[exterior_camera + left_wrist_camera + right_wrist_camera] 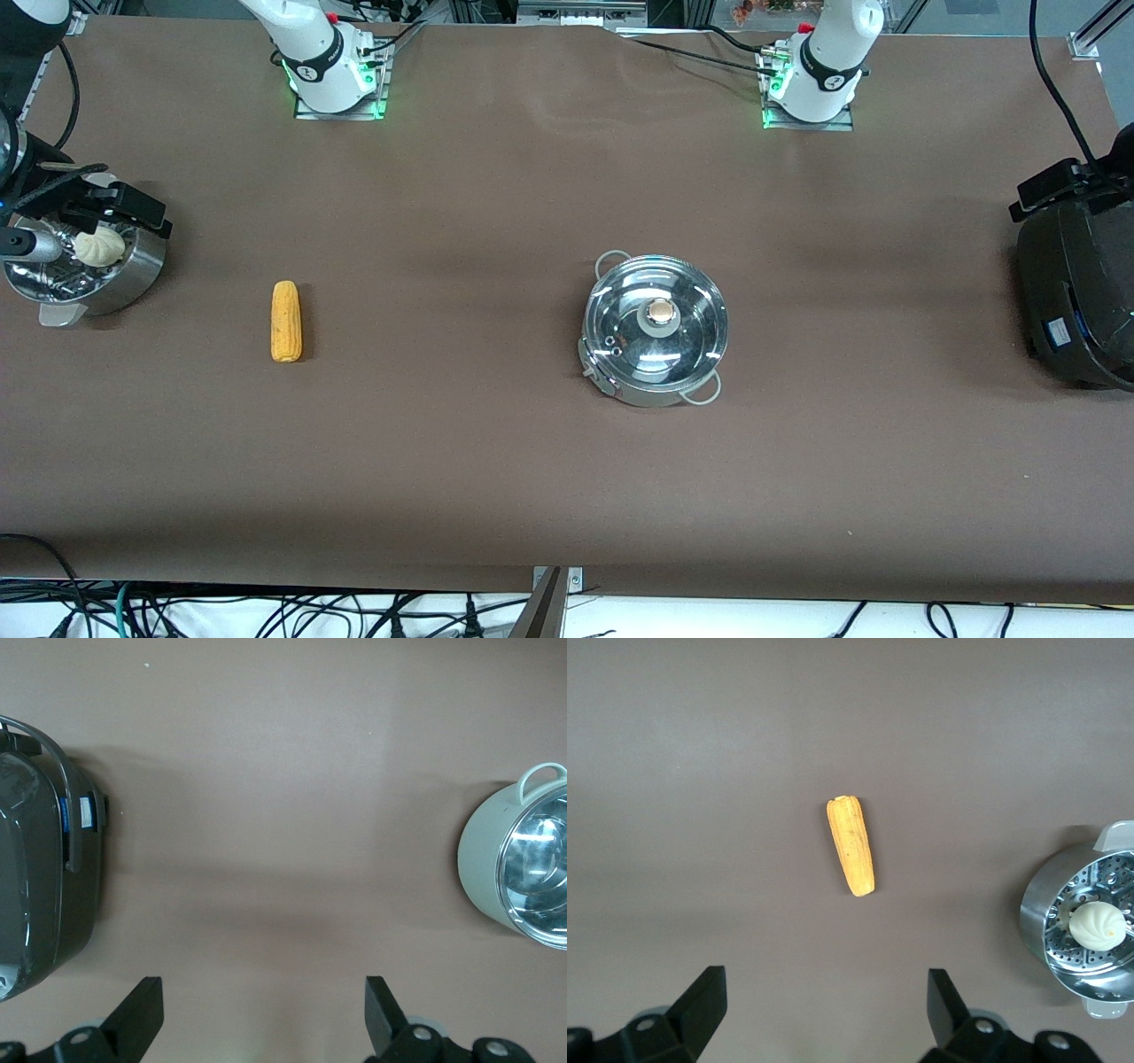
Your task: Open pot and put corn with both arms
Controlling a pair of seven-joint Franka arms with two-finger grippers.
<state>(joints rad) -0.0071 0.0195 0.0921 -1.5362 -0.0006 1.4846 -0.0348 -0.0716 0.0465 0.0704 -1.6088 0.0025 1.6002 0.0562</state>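
The steel pot [654, 330] stands mid-table with its glass lid and knob [660, 312] on; part of it shows in the left wrist view [483, 859]. The yellow corn [285, 321] lies flat on the table toward the right arm's end, between the steamer bowl and the pot. My right gripper [827, 1005] is open and empty, high over bare table beside the corn [851, 844]. My left gripper [266, 1010] is open and empty, high over bare table between the cooker and the pot. In the front view both hands show only as black parts at the edges.
A perforated steel steamer bowl [133, 266] with a white bun [98, 246] stands at the right arm's end; it also shows in the right wrist view [1045, 904]. A big black cooker [1085, 292] stands at the left arm's end and shows in the left wrist view [35, 877].
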